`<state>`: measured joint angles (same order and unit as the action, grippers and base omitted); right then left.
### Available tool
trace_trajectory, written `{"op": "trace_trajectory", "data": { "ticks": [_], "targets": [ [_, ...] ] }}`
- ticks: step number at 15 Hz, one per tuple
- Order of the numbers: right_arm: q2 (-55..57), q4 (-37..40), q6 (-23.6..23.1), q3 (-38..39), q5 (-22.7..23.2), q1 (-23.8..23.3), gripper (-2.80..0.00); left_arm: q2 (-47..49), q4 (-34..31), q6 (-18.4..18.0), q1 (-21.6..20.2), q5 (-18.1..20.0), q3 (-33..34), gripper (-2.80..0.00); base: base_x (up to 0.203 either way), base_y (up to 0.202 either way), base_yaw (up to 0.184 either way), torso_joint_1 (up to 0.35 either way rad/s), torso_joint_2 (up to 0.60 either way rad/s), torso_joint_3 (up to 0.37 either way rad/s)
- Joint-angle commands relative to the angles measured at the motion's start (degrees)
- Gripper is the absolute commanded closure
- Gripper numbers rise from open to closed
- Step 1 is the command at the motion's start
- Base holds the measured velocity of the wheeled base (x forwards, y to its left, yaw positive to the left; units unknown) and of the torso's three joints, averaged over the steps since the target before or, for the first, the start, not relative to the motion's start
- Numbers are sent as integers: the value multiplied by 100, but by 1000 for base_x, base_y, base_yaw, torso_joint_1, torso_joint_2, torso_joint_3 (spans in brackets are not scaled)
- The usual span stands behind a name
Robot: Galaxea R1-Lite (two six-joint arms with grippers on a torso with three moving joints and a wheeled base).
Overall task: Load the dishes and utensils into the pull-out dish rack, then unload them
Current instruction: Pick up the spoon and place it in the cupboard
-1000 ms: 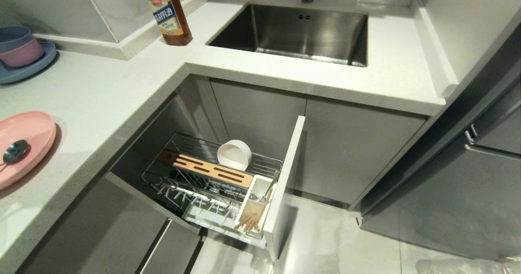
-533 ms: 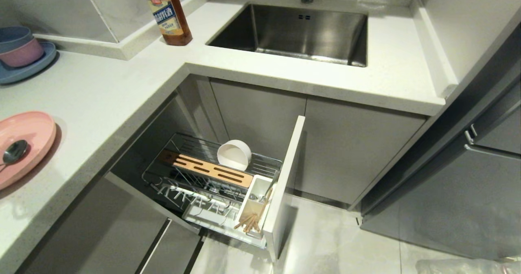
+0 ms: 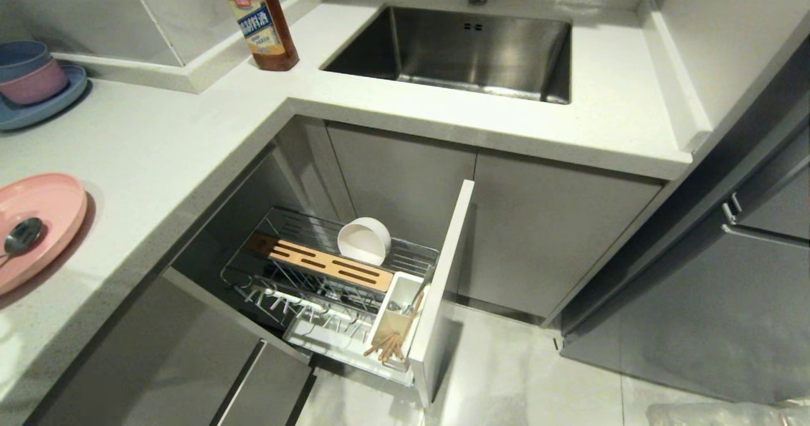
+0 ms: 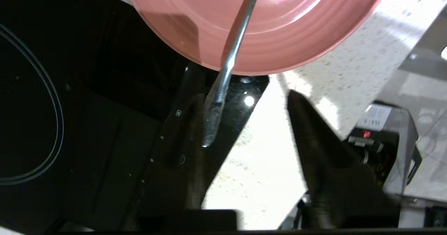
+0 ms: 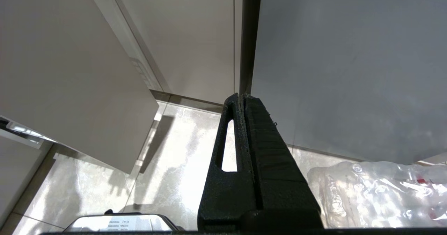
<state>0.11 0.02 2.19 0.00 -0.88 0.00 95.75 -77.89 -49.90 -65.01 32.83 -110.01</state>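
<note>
The left claw (image 4: 244, 119) hangs with its dark fingers (image 4: 314, 137) parted, holding nothing. The right claw (image 5: 243, 100) points mostly sideways, its black fingers pressed together.

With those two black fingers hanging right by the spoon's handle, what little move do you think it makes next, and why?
Probably easing the left gripper sideways so the spoon handle sits between its open fingers, then closing. The handle juts over the pink plate rim, beside one finger rather than centred. The bowl and chopsticks are already in the rack.
</note>
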Motion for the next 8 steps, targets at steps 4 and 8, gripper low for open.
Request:
{"op": "trace_trajectory", "data": {
  "ticks": [4, 8],
  "targets": [
    [-2, -2, 0, 10, 0, 0, 0, 89, 83, -382, 52, -1, 439, -280, 0, 0, 0, 0, 0, 0],
    [-2, -2, 0, 18, 0, 0, 0, -97, 1136, -381, 418, -96, 1319, -280, 0, 0, 0, 0, 0, 0]
  ]
}}
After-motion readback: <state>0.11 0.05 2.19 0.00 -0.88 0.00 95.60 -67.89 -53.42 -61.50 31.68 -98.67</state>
